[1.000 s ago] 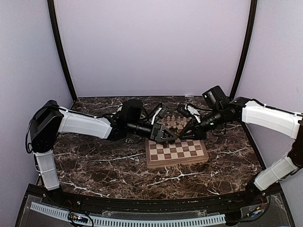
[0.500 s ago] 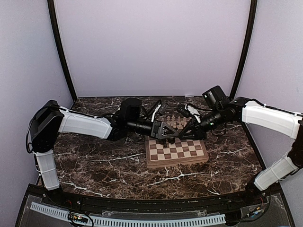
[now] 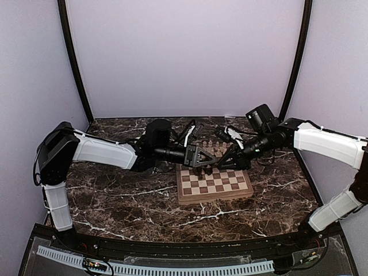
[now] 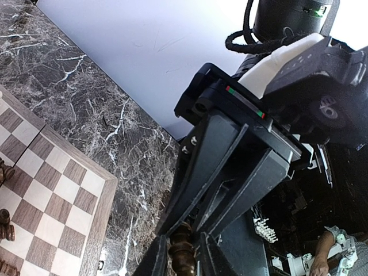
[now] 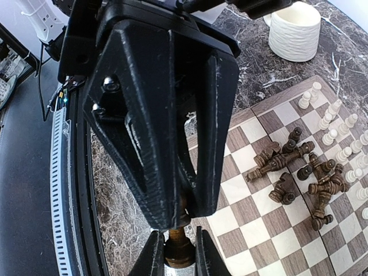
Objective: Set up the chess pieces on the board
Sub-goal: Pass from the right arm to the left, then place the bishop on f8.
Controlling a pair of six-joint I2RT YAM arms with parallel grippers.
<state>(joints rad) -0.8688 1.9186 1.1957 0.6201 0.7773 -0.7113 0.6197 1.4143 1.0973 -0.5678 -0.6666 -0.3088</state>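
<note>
A dark brown chess piece [image 5: 179, 252] is held in the air between both grippers, over the board [image 5: 253, 230]. My right gripper [image 5: 179, 256] is shut on its base. My left gripper [image 4: 183, 261] is closing on the same piece [image 4: 185, 257], nose to nose with the right one. In the top view the left gripper [image 3: 207, 163] and right gripper [image 3: 222, 163] meet above the middle of the board. Several dark pieces [image 5: 302, 172] lie toppled in a heap on the board. Cream-white pieces [image 5: 339, 129] stand beyond them.
A cream ribbed mug [image 5: 294, 31] stands on the marble beside the board's far corner. The board's thick wooden rim [image 4: 102, 215] shows in the left wrist view, with a few dark pieces [image 4: 6, 221] at the frame's left edge. Purple walls enclose the table.
My left gripper has moved slightly up, its fingers closing on the dark piece. The right arm has stayed put.
</note>
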